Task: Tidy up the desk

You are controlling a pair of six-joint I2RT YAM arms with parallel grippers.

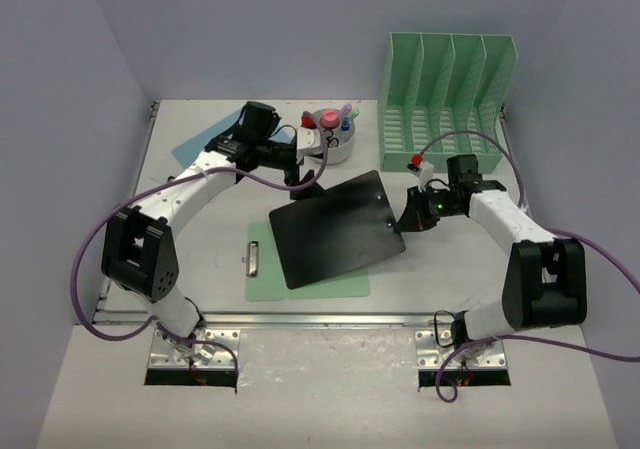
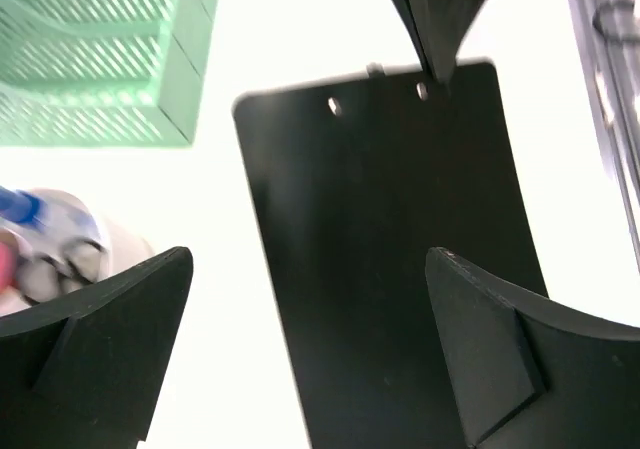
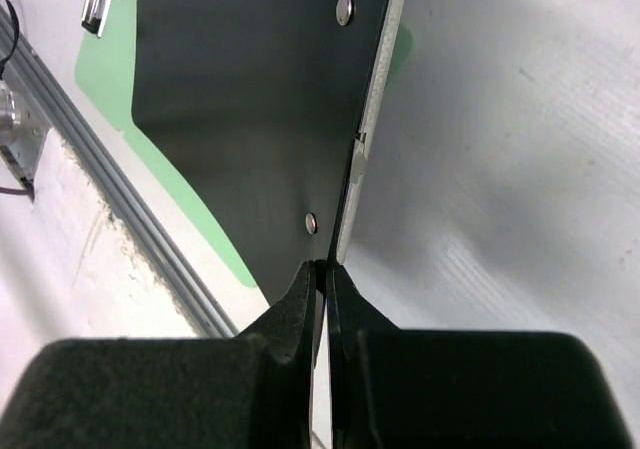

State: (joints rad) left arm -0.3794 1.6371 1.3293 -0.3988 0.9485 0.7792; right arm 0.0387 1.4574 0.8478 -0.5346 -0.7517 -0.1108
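The off-white worktop [image 1: 200, 239] spreads out ahead of the 2 arms, walled in pale lavender. Toward its left, the left claw [image 2: 308, 264] hangs spread wide over one end of a black clipboard [image 1: 335, 229], gripping nothing. The board is held aslant above a green clipboard [image 1: 262, 281], and the right claw [image 3: 322, 269] pinches its right edge tight, in front of the mint file rack [image 1: 445, 99].

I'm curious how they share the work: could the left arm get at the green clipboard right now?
Probably, but only at its left edge. The black clipboard, pinched in the right claw, covers most of the green clipboard; the left claw is open and empty.
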